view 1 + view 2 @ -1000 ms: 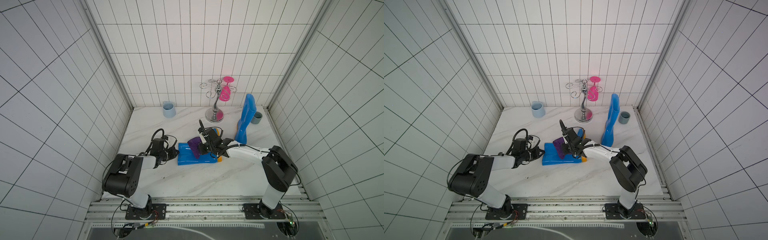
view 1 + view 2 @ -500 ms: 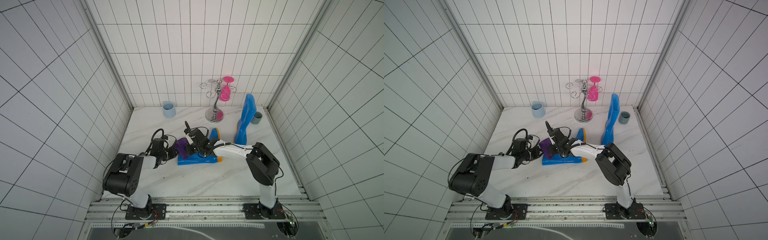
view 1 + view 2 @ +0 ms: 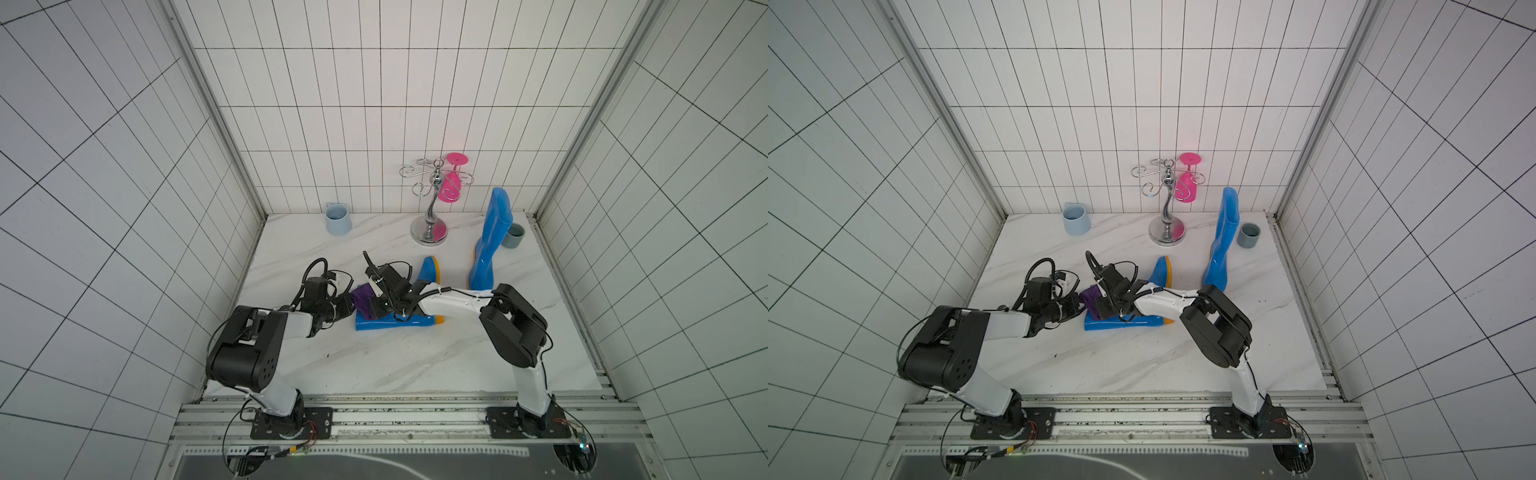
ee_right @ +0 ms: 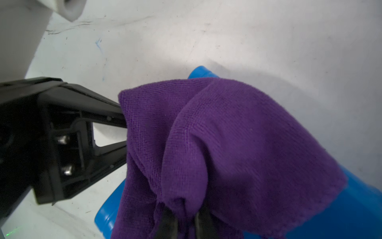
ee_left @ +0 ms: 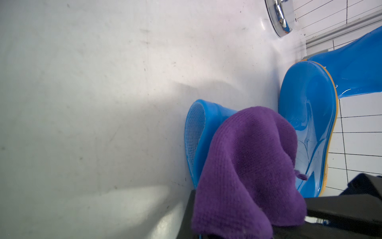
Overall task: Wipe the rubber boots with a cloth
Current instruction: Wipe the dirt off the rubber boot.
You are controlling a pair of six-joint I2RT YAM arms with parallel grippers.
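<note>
found the cloth [image 4: 227,155] bunched over the shaft top of the lying boot [image 3: 395,328], pinched in the closed right end effector [image 4: 184,224]. saw the left end effector [image 3: 347,311] drawn together too, tips hidden beneath the cloth's edge. noted the other boot [image 3: 492,237] upright far back on the surface [image 3: 374,365].

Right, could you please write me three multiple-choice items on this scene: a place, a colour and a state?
1. The cloth rests on: A the lying boot; B the rack; C the glass.
2. The glass on the rack is: A green; B pink; C clear.
3. The right hand is: A open; B shut on nothing; C shut on the cloth.
Key: 1 A, it drapes over that boot's shaft; 2 B, it hangs pink from a hook; 3 C, it pinches the fabric.
</note>
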